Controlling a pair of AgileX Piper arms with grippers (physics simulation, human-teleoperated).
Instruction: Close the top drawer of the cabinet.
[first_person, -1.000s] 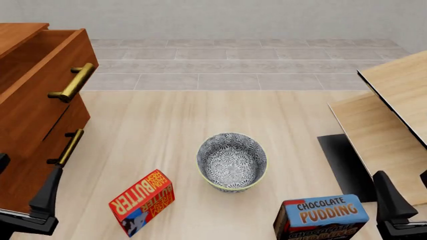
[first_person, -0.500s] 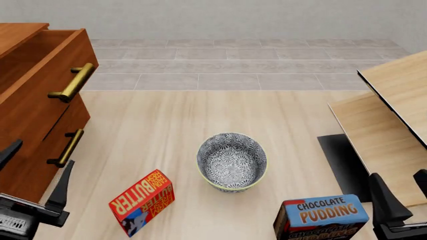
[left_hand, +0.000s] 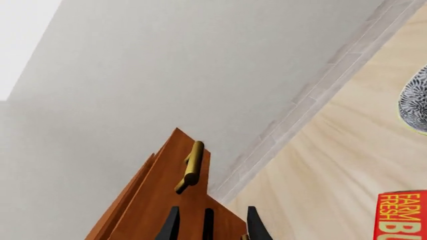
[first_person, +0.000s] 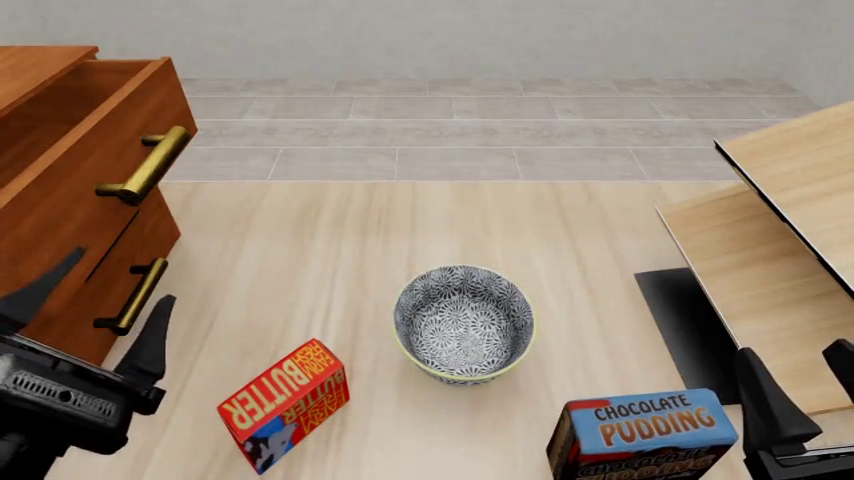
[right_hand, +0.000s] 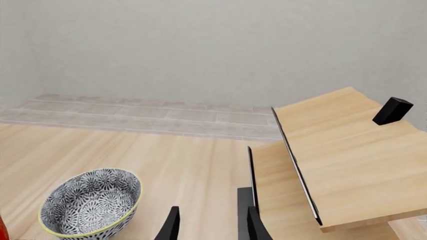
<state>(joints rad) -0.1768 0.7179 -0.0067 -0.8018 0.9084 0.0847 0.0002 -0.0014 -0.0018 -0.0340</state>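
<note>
The cabinet (first_person: 114, 250) stands at the left, reddish-brown with brass bar handles. Its top drawer (first_person: 80, 190) is pulled out, and its open inside shows behind the front; its brass handle (first_person: 144, 165) faces the table. My left gripper (first_person: 118, 282) is open and empty, low at the left, in front of the lower drawer's handle (first_person: 138, 295) and below the top drawer. In the left wrist view the open left gripper (left_hand: 212, 227) points up at the top drawer front (left_hand: 163, 205) and its handle (left_hand: 192, 165). My right gripper (first_person: 798, 378) is open and empty at the lower right.
A patterned bowl (first_person: 463, 322) sits mid-table and also shows in the right wrist view (right_hand: 90, 207). A red butter box (first_person: 283, 403) lies near my left gripper. A chocolate pudding box (first_person: 641, 432) stands by my right gripper. Pale wood panels (first_person: 781, 230) lean at the right.
My left gripper has risen and moved forward toward the cabinet, with both fingers now showing, spread apart. The right gripper has barely shifted. The drawer has not moved.
</note>
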